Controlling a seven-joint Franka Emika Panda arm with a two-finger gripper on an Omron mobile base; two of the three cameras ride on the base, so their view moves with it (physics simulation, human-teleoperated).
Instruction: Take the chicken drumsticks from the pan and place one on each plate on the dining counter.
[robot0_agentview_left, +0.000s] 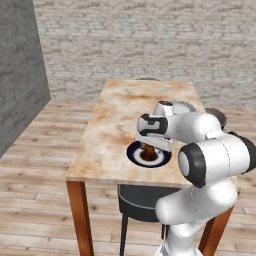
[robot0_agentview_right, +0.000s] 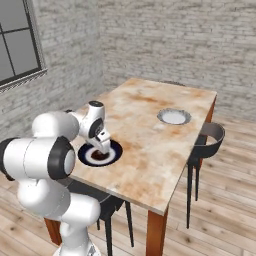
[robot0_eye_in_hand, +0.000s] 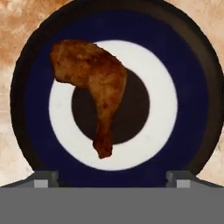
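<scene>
Two dark finger tips (robot0_eye_in_hand: 46, 178) stood far apart at the bottom of the hand view, so the jaws were open and held nothing. Between them, a little further from the camera, one chicken drumstick (robot0_eye_in_hand: 94, 87) lay on the blue-rimmed plate (robot0_eye_in_hand: 192, 100). Its thick end rested on the white ring and touched the blue rim, and its thin bone end pointed toward the fingers, across the dark centre. It lay flat and free, not touched by either finger. I judged that it was put there on purpose, because the task asks for one drumstick on each plate.

From the base views, the gripper (robot0_agentview_left: 150, 146) hung directly over this plate, close to it, with the hand pointing down. The plate sat near the front edge of the dining counter (robot0_agentview_right: 150, 120). The second, light grey plate (robot0_agentview_right: 174, 116) stood well apart, nearer the far right side, and it looked empty. So about half of the task seemed done. A dark chair (robot0_agentview_left: 137, 200) was tucked under the counter near the arm.
</scene>
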